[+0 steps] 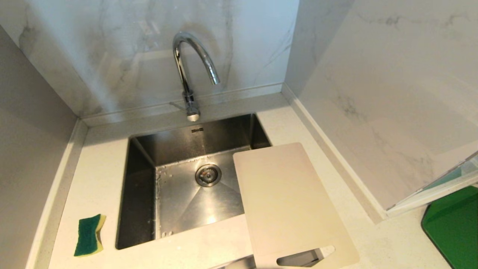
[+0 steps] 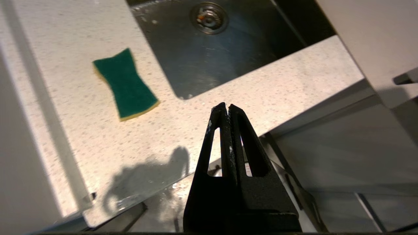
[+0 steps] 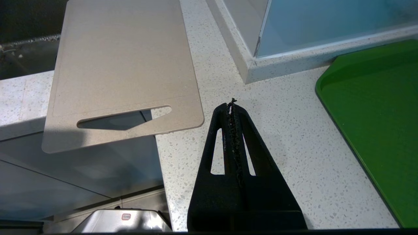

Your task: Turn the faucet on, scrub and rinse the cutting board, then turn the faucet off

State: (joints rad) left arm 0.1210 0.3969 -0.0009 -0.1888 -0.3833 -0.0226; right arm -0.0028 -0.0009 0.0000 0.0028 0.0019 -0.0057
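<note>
Overhanging the desk edge, your cutting board could tip off if either clenched, empty pincer nudges it.

Nothing readable is showing anywhere: a small dark mark on the sink back wall is sitting too small to make out.

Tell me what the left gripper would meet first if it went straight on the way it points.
Probably the speckled white countertop, the strip in front of the steel sink. The shut left gripper aims there; the green-and-yellow sponge lies off to one side. Depth is unclear.
</note>
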